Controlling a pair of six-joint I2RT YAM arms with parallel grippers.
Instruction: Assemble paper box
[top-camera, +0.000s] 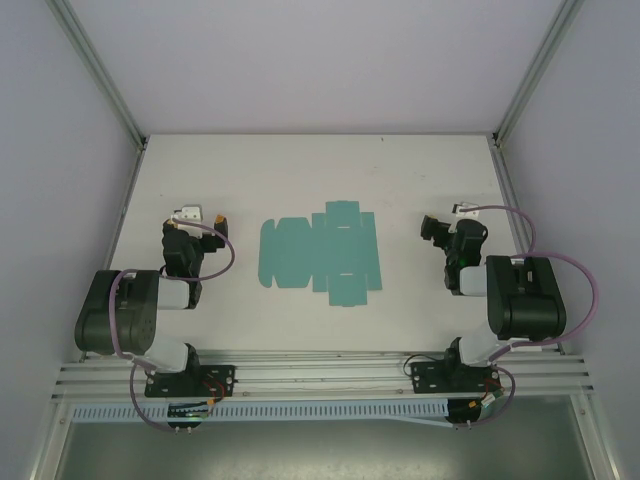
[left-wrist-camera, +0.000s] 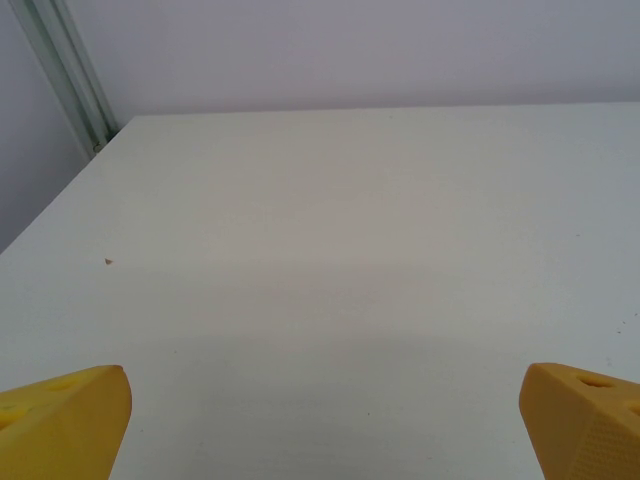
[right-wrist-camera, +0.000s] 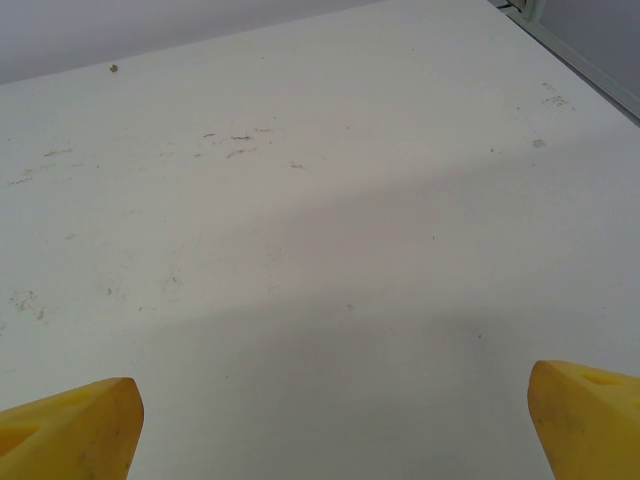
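The left gripper (left-wrist-camera: 325, 420), yellow fingers (left-wrist-camera: 62, 425) spread wide, hangs over the white table (left-wrist-camera: 330, 230).

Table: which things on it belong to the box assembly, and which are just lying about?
For the job: paper box, a flat teal die-cut sheet; left tool, open; right tool, open.
Lying about: small speck and grey scuff marks on the table.

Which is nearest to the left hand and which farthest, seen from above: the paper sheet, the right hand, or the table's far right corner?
1. paper sheet, mid-table, just to its right.
2. right hand, beyond the sheet.
3. far right corner, at the back.
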